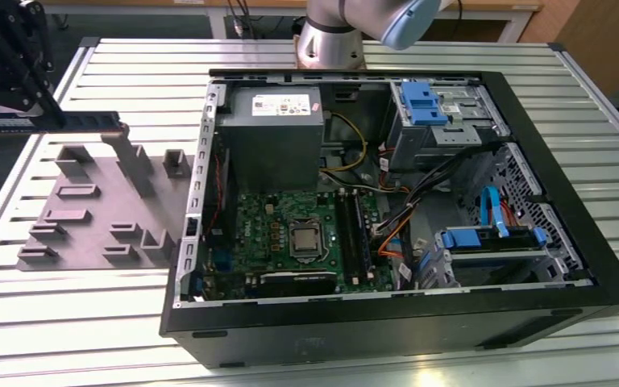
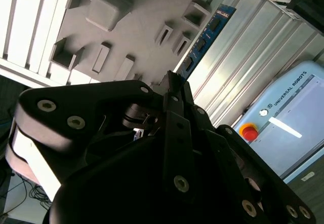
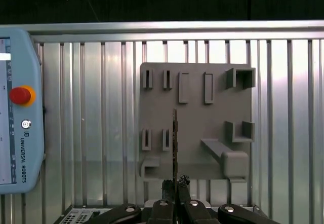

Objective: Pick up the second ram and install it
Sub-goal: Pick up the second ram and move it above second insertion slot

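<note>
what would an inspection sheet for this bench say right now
surface: slatted metal table with a grey fixture tray on it
job's things: second ram held in the air above the tray; open computer case holding the motherboard
clutter: nothing seen
end effector: shut on the second ram
cables: loose wires inside the case
surroundings: teach pendant at the table's edge

**Bright metal, dull plastic**

The table (image 1: 73,339) slats are gleaming like bare ribbed metal. The grey holder plate (image 1: 89,218) is looking like matt moulded plastic. The gripper (image 3: 175,183) is showing matt black, the second ram (image 1: 89,121) a dull dark board, the computer case (image 1: 396,330) smooth black paint.
</note>
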{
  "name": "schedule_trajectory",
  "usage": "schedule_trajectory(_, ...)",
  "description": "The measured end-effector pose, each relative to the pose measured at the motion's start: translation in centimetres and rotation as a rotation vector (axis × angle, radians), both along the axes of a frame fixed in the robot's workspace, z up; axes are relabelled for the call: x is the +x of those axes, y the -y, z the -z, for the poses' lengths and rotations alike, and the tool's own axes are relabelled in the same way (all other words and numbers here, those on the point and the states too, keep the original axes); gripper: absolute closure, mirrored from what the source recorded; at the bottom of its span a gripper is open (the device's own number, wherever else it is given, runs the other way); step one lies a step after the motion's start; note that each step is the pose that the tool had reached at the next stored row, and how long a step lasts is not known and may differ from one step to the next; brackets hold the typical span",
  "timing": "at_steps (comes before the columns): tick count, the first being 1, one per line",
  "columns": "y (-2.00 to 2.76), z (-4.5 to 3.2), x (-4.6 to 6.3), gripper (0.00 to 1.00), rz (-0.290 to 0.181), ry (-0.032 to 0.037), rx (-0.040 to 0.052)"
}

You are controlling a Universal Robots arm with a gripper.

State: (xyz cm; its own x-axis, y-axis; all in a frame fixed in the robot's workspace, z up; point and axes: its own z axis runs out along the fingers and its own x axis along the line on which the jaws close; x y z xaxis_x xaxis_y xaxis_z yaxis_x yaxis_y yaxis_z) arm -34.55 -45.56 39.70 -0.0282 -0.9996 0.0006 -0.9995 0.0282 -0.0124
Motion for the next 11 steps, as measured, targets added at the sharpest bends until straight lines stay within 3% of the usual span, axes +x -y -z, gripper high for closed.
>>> schedule_trajectory(11,0.00,0.01,0.39,0.86,0.000,0.0001,0.0001)
